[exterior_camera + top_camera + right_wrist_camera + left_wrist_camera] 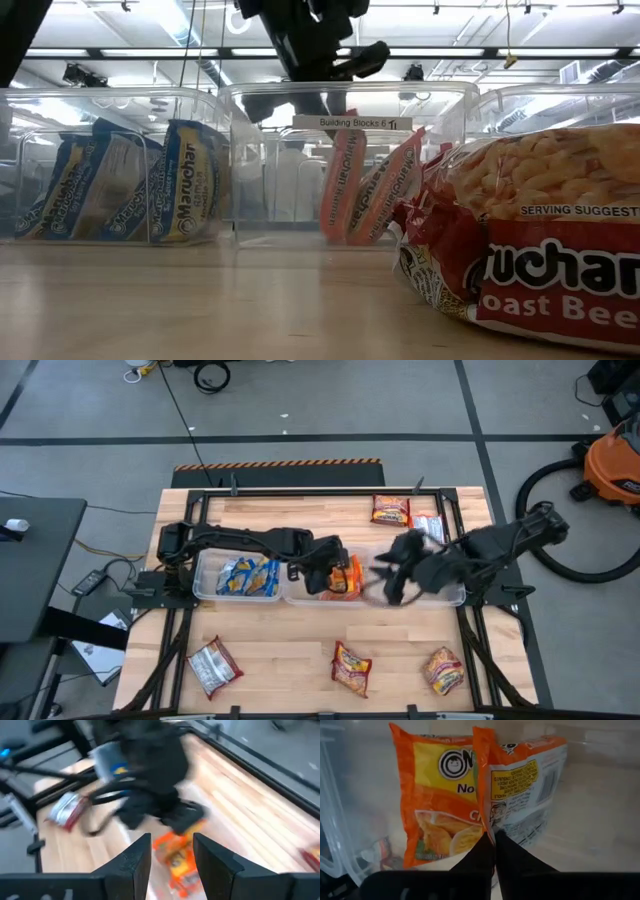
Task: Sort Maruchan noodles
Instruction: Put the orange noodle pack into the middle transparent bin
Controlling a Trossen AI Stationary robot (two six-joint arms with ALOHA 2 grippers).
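Three clear bins stand in a row across the table's middle. The left bin (240, 577) holds blue-and-white Maruchan packets (130, 180). The middle bin (300, 596) holds two orange packets (343, 185) standing on edge and leaning. My left gripper (328, 578) reaches into this bin and is shut on one orange packet (525, 785). The other orange packet (437, 800) stands beside it. My right gripper (172, 855) hovers open over the bins' right part (392, 582), with nothing between its fingers. My left gripper pinches the side edge (487, 820) of the orange packet that shows its printed back, between its two fingers. The fingers come slanting down from above. The packet stands on edge in the middle bin, its lower end on the bin's floor (350, 238).
Loose packets lie on the table: a red one (391, 510) and a silver-red one (428, 527) at the far side, and a silver-red one (213, 665) and two red ones (351, 665) (443, 670) near the front. A red packet (530, 230) fills the low view's right.
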